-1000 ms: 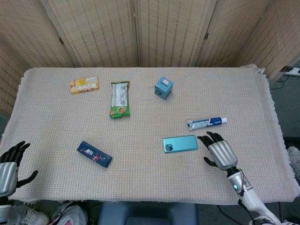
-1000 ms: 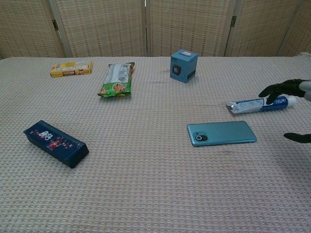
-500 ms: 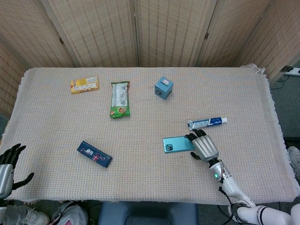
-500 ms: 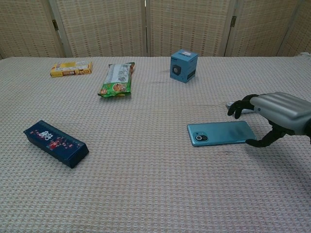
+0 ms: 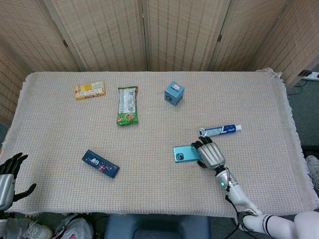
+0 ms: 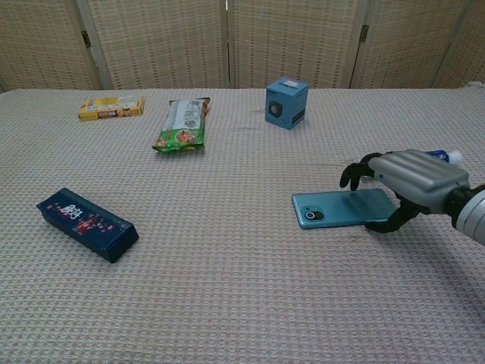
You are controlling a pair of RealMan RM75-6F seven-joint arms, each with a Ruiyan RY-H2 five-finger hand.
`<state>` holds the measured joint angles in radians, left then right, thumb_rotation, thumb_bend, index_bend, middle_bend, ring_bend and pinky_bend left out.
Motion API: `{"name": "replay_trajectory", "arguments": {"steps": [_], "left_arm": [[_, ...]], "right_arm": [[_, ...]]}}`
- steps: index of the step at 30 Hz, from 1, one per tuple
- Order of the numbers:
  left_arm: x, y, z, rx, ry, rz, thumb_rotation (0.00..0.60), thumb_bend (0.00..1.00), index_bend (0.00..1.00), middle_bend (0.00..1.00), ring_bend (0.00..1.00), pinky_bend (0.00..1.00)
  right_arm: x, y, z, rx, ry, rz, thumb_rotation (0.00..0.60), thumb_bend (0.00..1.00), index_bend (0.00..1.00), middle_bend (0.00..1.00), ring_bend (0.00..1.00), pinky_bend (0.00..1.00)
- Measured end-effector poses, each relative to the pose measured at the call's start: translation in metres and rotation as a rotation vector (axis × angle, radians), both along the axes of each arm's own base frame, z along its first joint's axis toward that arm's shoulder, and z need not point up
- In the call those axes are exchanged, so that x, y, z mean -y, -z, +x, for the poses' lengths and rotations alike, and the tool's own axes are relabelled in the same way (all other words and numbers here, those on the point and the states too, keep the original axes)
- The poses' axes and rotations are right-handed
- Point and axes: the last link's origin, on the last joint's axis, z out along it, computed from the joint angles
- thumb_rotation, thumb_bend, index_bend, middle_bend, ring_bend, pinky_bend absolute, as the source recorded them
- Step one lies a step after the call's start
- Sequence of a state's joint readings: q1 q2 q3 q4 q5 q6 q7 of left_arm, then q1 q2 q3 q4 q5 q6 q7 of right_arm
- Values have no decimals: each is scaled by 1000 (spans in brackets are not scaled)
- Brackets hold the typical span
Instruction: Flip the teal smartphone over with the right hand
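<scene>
The right hand [image 6: 413,178], fingers spread, covers the teal smartphone's [image 6: 337,208] right end; any contact is hidden.

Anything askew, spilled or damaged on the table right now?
Nothing stands out. The teal smartphone lies flat, camera side up, with the right hand over its right end. The toothpaste tube, blue box, snack packet, yellow box and dark box lie intact and separate.
</scene>
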<state>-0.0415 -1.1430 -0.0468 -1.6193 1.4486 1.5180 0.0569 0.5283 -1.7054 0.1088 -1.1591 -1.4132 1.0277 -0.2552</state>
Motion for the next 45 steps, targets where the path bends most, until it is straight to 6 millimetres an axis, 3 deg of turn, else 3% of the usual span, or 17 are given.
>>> {"name": "replay_trajectory", "arguments": {"steps": [17,33,45], "left_arm": [[-1,1,1,-1,0,-6,600,212,171,124,152,229],[-1,0,-1,0,-2,-5,600,212,171,125,152,229],[-2,0,0,-1,-2,-11,600,212,171,124,152,229]], "right_arm": [[5,7,1,-22,-7,-4,600,145,332,350,184,210],[16,3,9,-26,-17,4,600,469,377,391,221,235],[42,-2,22,-33,12,1,600,565,410,425,278,299]]}}
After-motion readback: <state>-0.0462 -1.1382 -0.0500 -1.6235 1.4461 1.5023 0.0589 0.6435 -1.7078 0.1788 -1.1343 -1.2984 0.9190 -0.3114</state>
